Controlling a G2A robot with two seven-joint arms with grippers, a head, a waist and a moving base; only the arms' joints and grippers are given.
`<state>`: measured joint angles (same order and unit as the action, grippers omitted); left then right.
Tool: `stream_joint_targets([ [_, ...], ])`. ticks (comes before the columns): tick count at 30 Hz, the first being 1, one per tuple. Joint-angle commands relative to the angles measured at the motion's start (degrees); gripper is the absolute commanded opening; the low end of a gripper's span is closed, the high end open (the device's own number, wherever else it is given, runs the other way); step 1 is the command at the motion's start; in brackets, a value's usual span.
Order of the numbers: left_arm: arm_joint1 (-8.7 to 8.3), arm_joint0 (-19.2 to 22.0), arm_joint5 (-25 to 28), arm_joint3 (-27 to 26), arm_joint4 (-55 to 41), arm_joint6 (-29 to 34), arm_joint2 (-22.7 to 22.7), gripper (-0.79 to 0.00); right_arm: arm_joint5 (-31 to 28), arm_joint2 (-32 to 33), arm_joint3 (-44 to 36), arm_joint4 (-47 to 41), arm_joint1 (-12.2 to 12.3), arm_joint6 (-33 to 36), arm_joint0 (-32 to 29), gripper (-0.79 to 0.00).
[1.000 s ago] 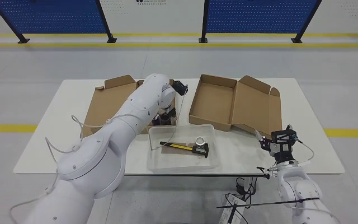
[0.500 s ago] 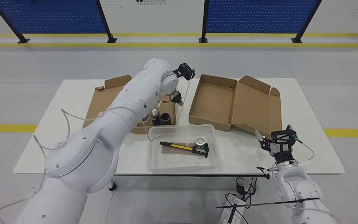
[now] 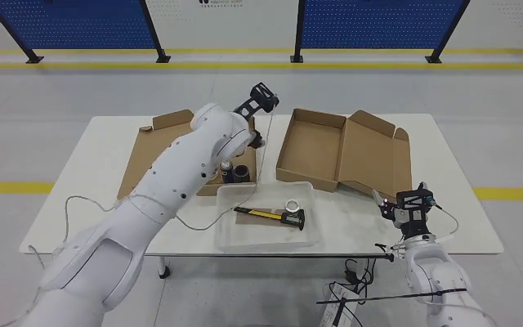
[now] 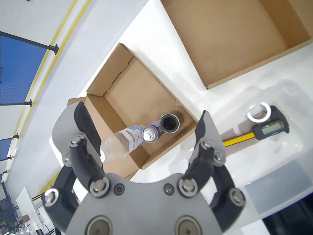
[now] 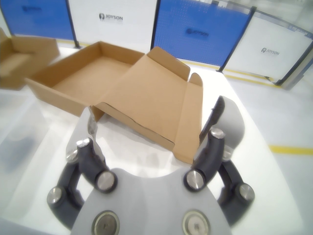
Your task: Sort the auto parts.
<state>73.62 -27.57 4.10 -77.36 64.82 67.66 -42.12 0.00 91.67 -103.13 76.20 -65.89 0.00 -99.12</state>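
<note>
My left gripper hangs open and empty high above the left cardboard box; in the top view it is over the table's far side. In that box's near corner stand a black cylinder and a spray can, with a clear water bottle standing beside them. A clear plastic bin holds a digital caliper and a white ring. My right gripper rests open and empty near the table's front right corner.
The right cardboard box sits with its lid folded out flat, and nothing lies inside. The bin stands at the table's front edge, between the two boxes. A cable trails from the left arm across the bin.
My left arm has lifted out of the left box's corner and swung up toward the far side, gripper empty. The right arm has not moved.
</note>
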Motion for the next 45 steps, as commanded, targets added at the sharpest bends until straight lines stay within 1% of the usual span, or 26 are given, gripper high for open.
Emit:
stream_joint_targets([
  [1, -1.67, -3.66, -0.56, -5.87, 2.74, 2.11, -4.03, 0.000, 0.00, 0.00, 0.00, 0.00, 0.00, 0.00, 0.00, 0.000],
  [6, -4.10, -10.43, -2.01, -15.20, 7.40, 5.28, -11.24, 0.000, 0.00, 0.00, 0.00, 0.00, 0.00, 0.00, 0.00, 0.000],
  [12, -5.66, -17.82, -6.02, -24.49, 12.45, 7.89, -17.51, 0.000, 0.00, 0.00, 0.00, 0.00, 0.00, 0.00, 0.00, 0.000],
  [16, -6.18, -22.07, -9.04, -29.08, 14.57, 9.11, -20.80, 0.000, 0.00, 0.00, 0.00, 0.00, 0.00, 0.00, 0.00, 0.000],
  [20, -6.68, -25.87, -11.47, -32.10, 17.32, 9.42, -24.67, 0.000, 0.00, 0.00, 0.00, 0.00, 0.00, 0.00, 0.00, 0.000],
  [23, -6.96, -27.90, -11.91, -33.92, 18.93, 9.94, -27.10, 0.000, 0.00, 0.00, 0.00, 0.00, 0.00, 0.00, 0.00, 0.000],
  [29, -7.08, -29.73, -11.36, -35.07, 19.33, 10.28, -29.88, 0.000, 0.00, 0.00, 0.00, 0.00, 0.00, 0.00, 0.00, 0.000],
  [38, -7.07, -29.74, -11.30, -35.03, 19.28, 10.27, -29.96, 0.000, 0.00, 0.00, 0.00, 0.00, 0.00, 0.00, 0.00, 0.000],
  [41, -7.07, -29.74, -11.30, -35.03, 19.28, 10.27, -29.96, 0.000, -1.53, -0.82, -0.80, -3.28, -0.22, 0.23, 0.16, 0.000],
  [45, -7.07, -29.74, -11.30, -35.03, 19.28, 10.27, -29.96, 0.000, -5.64, -1.09, -2.27, -5.45, -0.22, 1.06, -0.12, 0.000],
])
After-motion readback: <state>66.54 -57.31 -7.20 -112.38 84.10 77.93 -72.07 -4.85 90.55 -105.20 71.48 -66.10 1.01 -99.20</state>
